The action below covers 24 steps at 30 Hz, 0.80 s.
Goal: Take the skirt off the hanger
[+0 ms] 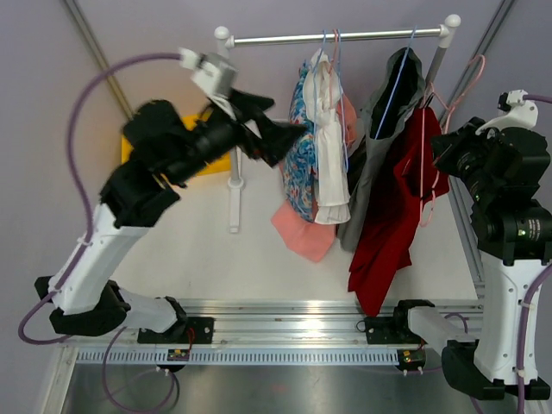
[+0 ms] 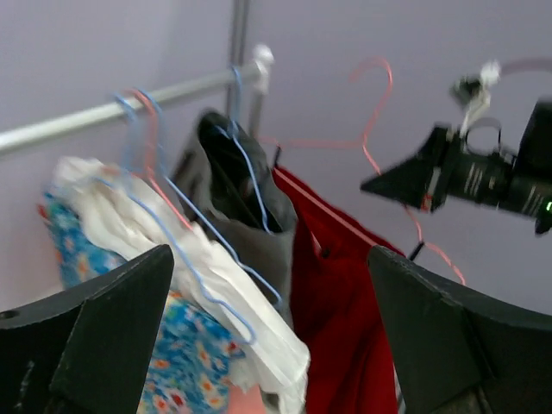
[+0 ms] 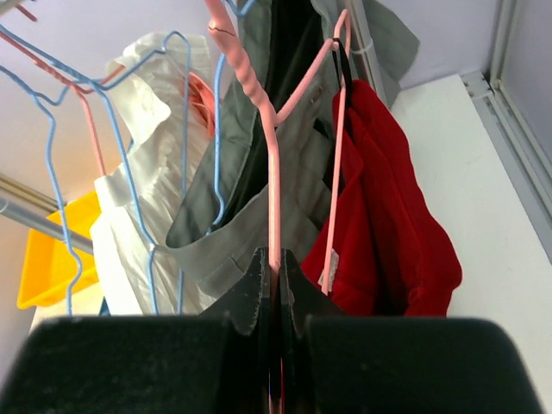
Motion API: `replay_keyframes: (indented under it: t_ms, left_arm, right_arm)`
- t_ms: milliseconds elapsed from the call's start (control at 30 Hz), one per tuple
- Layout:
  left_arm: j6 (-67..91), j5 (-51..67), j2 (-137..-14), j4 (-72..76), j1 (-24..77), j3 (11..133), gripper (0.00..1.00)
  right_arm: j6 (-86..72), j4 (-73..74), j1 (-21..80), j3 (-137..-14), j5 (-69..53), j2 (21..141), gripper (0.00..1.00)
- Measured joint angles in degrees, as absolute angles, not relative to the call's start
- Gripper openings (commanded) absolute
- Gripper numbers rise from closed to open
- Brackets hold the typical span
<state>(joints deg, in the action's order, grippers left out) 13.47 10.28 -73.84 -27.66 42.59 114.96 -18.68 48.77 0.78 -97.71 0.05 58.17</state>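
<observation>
The red skirt (image 1: pixel 392 216) hangs on a pink wire hanger (image 3: pixel 274 172), off the rail and to the right of the other clothes. My right gripper (image 3: pixel 274 267) is shut on the pink hanger's wire just below its twisted neck. In the left wrist view the skirt (image 2: pixel 336 319) drapes from the hanger's sloping bar (image 2: pixel 379 112). My left gripper (image 1: pixel 280 121) is open and held up left of the rack, facing the clothes. Nothing is between its fingers (image 2: pixel 103 336); the skirt lies beyond them.
A silver rail (image 1: pixel 345 37) carries a grey garment (image 1: pixel 384 129) on a blue hanger, a white garment (image 1: pixel 328 155) and a floral one (image 1: pixel 300 164); a pink piece (image 1: pixel 304 231) hangs lowest. A yellow bin (image 1: pixel 220 162) sits behind my left arm. The rack's white post (image 1: pixel 234 198) stands left.
</observation>
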Motion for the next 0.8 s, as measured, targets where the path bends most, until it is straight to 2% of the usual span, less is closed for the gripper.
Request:
replay_keyframes:
  t_ms: [67,133,333,500,800]
  left_arm:
    - [10.3,2.3,-77.0,-27.9,52.2,112.9,0.99]
    - [8.9,-2.3,-77.6,-26.2,60.6,105.6,0.99]
    - [8.9,-9.3,-78.1,-20.9,78.5,83.8,0.99]
    - [9.0,-12.4,-83.8,-15.5,85.1,85.2,0.99]
    - [6.8,-17.6,-98.4,-9.0,86.6,95.9,0.99]
  right_arm:
    - [-18.7,49.8,0.7,-97.8,1.0,58.1,0.0]
    - [-18.8,50.5,0.8,-97.8,2.6,58.0,0.0]
    - [-19.9,52.8,0.7,-98.1,6.5,57.4,0.0]
    - [-21.3,54.7,0.7,-99.0,6.6,57.0,0.0]
    - [-24.1,60.2,0.7,-103.2,6.6,54.3,0.0]
